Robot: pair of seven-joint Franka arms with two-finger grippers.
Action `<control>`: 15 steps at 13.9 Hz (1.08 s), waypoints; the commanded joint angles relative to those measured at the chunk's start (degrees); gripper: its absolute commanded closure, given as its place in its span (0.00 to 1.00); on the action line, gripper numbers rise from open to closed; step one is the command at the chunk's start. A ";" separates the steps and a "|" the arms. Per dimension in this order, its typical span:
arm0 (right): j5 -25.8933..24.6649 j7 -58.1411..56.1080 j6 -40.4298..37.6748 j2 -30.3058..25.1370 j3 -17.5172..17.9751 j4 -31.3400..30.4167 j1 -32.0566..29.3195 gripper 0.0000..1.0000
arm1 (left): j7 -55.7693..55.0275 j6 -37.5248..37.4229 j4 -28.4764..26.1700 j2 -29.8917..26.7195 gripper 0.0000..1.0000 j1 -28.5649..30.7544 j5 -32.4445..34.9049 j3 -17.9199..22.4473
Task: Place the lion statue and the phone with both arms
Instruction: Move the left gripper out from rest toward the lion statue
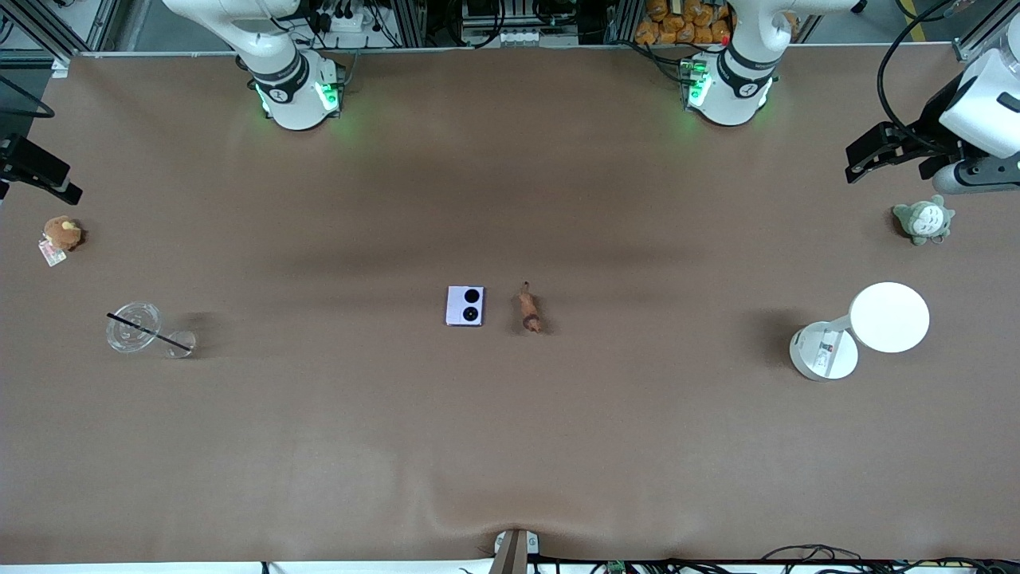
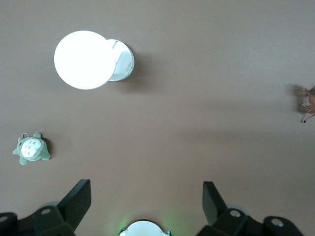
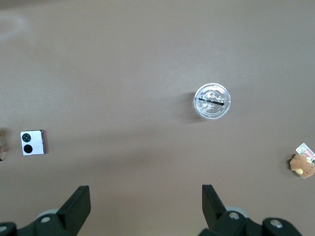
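Phone (image 1: 464, 306) and lion statue (image 1: 529, 309) lie side by side at frame centre, untouched. Left gripper (image 1: 865, 159) at upper right edge, right gripper (image 1: 40, 171) at upper left edge; both spread, empty, well apart from them.

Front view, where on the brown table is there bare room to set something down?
Bare stretches lie between the clear plastic cup with black straw and the pale lavender folded phone, and between the reddish-brown lion statue and the white round lamp. The phone and statue sit close together at the middle.
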 commanded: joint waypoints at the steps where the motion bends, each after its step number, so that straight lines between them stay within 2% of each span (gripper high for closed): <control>1: 0.28 0.34 -0.42 0.14 -0.05 0.48 -0.03 0.00 | 0.65 -1.35 2.02 1.62 0.00 -0.48 1.24 -0.31; 15: 0.20 0.07 -0.42 0.14 -0.05 0.48 0.14 0.00 | -0.40 1.19 2.02 4.87 0.00 -1.45 0.72 -1.71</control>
